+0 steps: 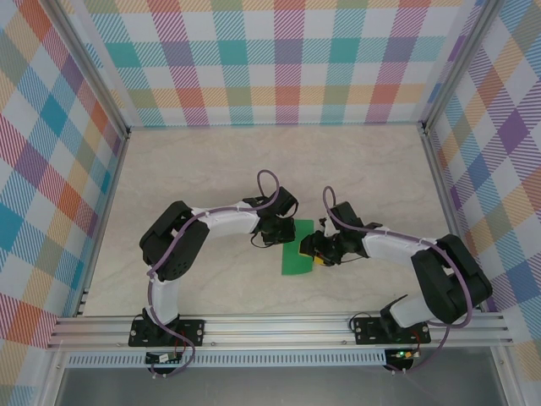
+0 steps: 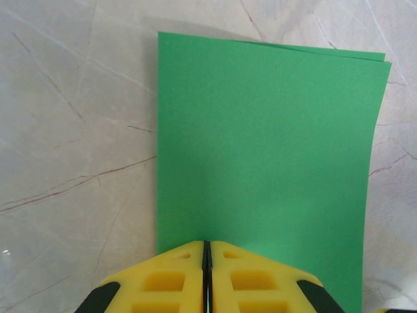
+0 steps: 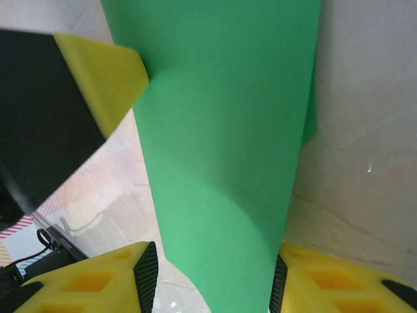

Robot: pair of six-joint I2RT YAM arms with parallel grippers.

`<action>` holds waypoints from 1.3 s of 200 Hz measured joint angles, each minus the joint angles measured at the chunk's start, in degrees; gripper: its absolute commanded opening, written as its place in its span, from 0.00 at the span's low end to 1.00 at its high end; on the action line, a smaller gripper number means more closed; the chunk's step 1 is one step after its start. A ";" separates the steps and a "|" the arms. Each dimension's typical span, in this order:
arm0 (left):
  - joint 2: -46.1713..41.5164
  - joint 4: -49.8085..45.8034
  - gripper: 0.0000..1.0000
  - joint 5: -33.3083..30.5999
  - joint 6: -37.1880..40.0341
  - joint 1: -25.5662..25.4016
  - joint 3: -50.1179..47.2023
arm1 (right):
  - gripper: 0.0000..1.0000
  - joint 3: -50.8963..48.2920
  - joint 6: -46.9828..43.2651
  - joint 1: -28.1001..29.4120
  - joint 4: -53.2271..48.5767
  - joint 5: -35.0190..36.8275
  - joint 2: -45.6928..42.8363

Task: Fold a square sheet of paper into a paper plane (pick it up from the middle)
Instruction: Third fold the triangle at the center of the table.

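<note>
The square sheet of paper is bright green and lies folded into a narrow double-layered strip on the table between my two arms. In the left wrist view its two layers show slightly offset at the far edge. My left gripper is shut, its yellow tips resting at the strip's far left edge. My right gripper stands open astride the strip, a black pad close beside each long edge. There the paper bows up a little. The left gripper's yellow finger touches the strip's far left edge.
The marbled beige table is walled by checkered panels at the back and both sides. An aluminium rail carries both arm bases at the near edge. Both arms reach inward and meet at the table's middle.
</note>
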 measured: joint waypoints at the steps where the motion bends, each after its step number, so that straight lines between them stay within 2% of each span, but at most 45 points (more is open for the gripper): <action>1: 0.00 0.00 0.10 0.00 0.00 0.00 0.00 | 0.48 0.04 -0.02 -0.02 0.00 0.00 0.07; 67: -1.70 2.32 0.14 0.48 0.61 0.00 -2.78 | 0.38 1.55 -0.46 -2.60 0.26 -0.33 3.76; 123: -8.90 2.60 0.36 0.81 2.27 -0.20 -7.91 | 0.35 1.77 -1.07 -3.72 1.22 -3.02 4.26; 163: -18.21 3.08 0.45 0.33 3.15 -1.77 -14.19 | 0.35 1.84 -1.14 -3.76 2.49 -5.18 4.26; 186: -22.34 2.47 0.53 -2.47 4.22 -5.11 -16.61 | 0.35 2.01 -1.40 -3.78 2.54 -5.62 4.31; 209: -24.37 0.72 0.58 -7.41 6.86 -10.97 -16.83 | 0.34 2.54 -1.53 -3.87 2.56 -5.99 4.63; 260: -20.70 -5.29 0.65 -19.96 13.55 -24.33 -11.74 | 0.34 2.73 -1.53 -3.93 2.58 -6.27 4.96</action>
